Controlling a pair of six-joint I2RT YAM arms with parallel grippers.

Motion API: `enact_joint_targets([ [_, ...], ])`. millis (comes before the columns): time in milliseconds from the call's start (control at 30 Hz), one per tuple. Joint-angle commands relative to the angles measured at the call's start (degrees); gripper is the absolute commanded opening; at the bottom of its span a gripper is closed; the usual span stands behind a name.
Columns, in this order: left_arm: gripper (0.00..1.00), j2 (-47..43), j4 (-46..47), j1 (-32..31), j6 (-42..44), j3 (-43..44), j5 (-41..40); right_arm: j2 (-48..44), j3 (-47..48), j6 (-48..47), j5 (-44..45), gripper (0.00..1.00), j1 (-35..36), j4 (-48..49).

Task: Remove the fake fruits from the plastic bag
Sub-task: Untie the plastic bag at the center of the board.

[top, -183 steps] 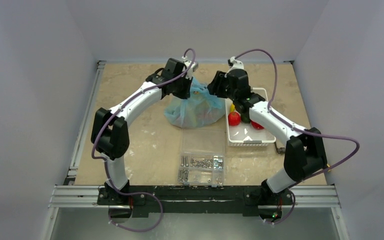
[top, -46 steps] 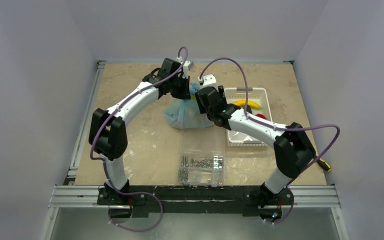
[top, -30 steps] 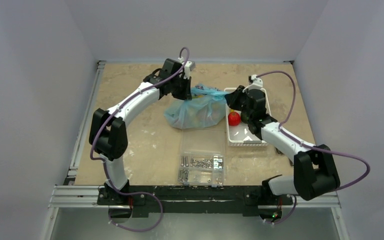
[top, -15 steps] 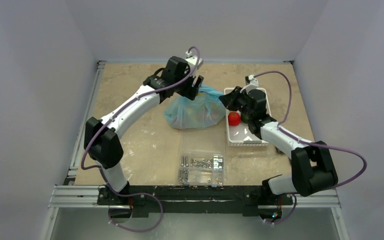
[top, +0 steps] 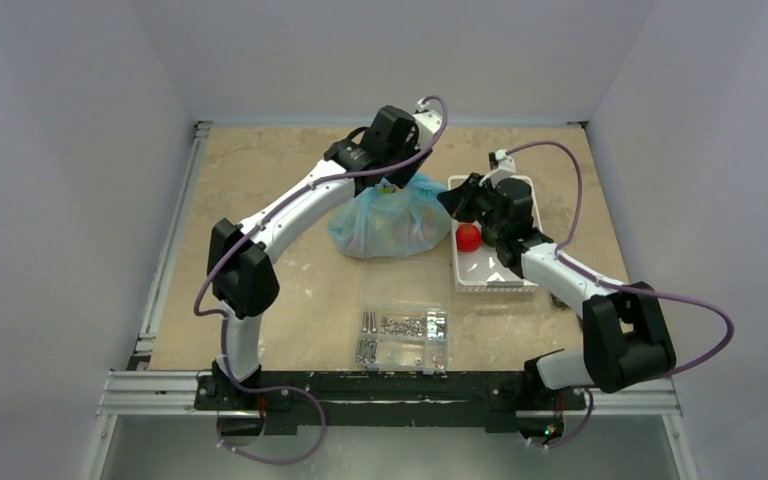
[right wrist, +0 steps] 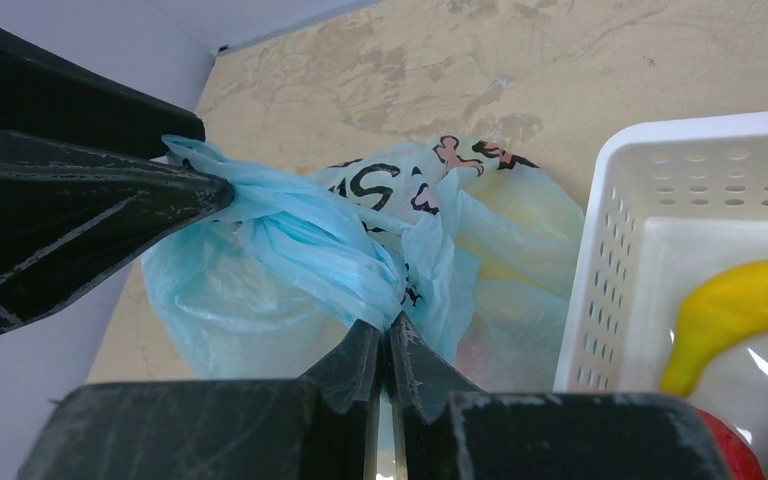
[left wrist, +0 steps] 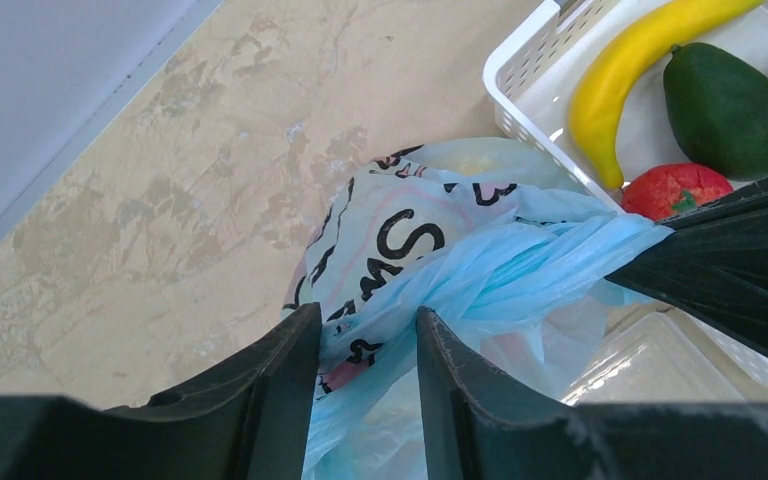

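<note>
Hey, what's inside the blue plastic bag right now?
Through the thin bag, a yellowish shape and a reddish shape show. What they are and how many is hidden; the right gripper pinches its top.

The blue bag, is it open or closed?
Closed. The top of the plastic bag is bunched into a twisted strip, pinched by the right gripper.
</note>
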Motion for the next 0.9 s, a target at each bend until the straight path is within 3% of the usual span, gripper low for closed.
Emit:
enact_joint_targets([
  [0, 0.42, 1.06, -3.59, 0.28, 1.94, 5.13, 1.85, -1.64, 2.54, -0.31, -1.86, 0.02, 0.06, 1.69],
  [67, 0.45, 1.38, -4.35, 0.32, 1.97, 5.44, 3.84, -1.66, 2.56, -0.11, -2.05, 0.02, 0.07, 1.95],
  [167, 0.36, 2.72, -6.2, 0.37, 0.96, 6.9, 5.52, -1.72, 2.62, 0.28, -2.03, 0.02, 0.06, 2.16],
  [200, 0.27, 3.24, -7.01, 0.35, 0.79, 7.47, 5.76, -1.8, 2.62, 0.37, -2.05, 0.02, 0.04, 2.24],
  [233, 0.09, 3.69, -7.61, 0.37, 0.52, 7.84, 5.43, -1.87, 2.54, 0.52, -2.05, 0.02, 0.08, 2.18],
  [267, 0.0, 3.83, -8.02, 0.49, 0.26, 7.95, 4.39, -1.92, 2.57, 0.73, -2.05, 0.02, 0.04, 2.0],
  [400, 0.0, 0.4, -6.34, 2.09, -3.83, 4.08, -1.15, -2.12, 2.18, 5.1, -0.31, 0.0, -0.05, 1.52],
  [500, 0.0, -7.59, 1.31, 6.44, -12.87, -7.39, -2.94, -2.69, -0.82, 12.87, -1.17, 0.0, -1.43, 5.55],
  [600, 0.0, -15.27, 7.79, 13.35, -21.7, -18.98, 8.08, -1.25, -8.3, 28.14, -4.42, 0.0, -3.99, 22.06],
  [733, 0.0, -22.79, 17.21, 19.76, -29.06, -32.36, 18.08, 6.57, -14.3, 39.74, -4.97, 0.0, -4.4, 39.62],
  [867, 0.0, -24.11, 22.18, 21.19, -34.2, -35.42, 24.88, 15.24, -14.75, 44.98, -8.58, 0.0, -4.7, 52.72],
])
